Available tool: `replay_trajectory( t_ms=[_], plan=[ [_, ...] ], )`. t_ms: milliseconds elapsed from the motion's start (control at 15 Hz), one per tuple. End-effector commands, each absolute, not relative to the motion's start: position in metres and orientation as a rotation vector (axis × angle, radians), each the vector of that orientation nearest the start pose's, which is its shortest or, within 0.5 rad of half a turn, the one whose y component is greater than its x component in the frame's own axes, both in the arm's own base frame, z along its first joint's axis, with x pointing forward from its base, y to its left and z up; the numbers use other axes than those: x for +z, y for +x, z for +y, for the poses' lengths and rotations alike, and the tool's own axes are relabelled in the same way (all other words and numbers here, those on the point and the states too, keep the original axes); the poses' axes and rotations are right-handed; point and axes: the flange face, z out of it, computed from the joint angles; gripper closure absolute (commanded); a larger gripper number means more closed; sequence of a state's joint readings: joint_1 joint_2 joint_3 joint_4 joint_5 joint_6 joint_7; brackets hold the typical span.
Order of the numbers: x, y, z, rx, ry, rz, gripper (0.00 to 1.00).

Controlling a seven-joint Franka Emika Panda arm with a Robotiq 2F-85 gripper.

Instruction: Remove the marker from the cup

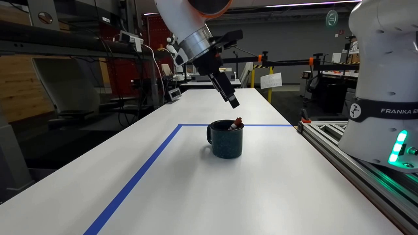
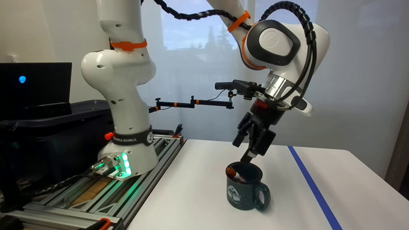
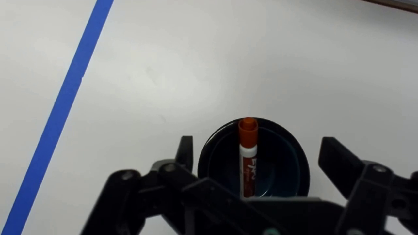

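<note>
The dark teal cup [image 1: 227,143] stands upright on the white table. It also shows in an exterior view [image 2: 244,193] with its side handle. The red marker [image 3: 248,164] leans inside the cup, its orange-red cap end at the rim, with a white band below the cap. The cap shows above the rim in an exterior view [image 1: 236,123] and at the rim in an exterior view [image 2: 234,174]. Its lower end is hidden. My gripper [image 3: 257,147] is open and empty above the cup, fingers on either side of the marker. It shows in both exterior views [image 1: 232,101] [image 2: 244,148].
Blue tape lines [image 1: 143,173] run along and across the white table [image 2: 191,191]. The robot's base stands on a metal rail frame [image 2: 137,191] at the table's edge. A dark bin with a laptop [image 2: 35,84] stands behind the base.
</note>
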State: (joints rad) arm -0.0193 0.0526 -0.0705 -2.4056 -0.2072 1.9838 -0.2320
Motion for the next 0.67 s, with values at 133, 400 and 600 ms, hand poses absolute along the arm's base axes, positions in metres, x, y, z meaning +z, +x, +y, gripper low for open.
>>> replay_trajectory(
  t_ms=[133,400,600],
  plan=[
    [0.255,0.439,-0.054,0.775,-3.130,-0.419,0.48],
    [0.245,0.441,-0.054,0.793,-3.118,-0.427,0.67],
    [0.238,0.444,-0.052,0.817,-3.110,-0.435,0.61]
  ],
)
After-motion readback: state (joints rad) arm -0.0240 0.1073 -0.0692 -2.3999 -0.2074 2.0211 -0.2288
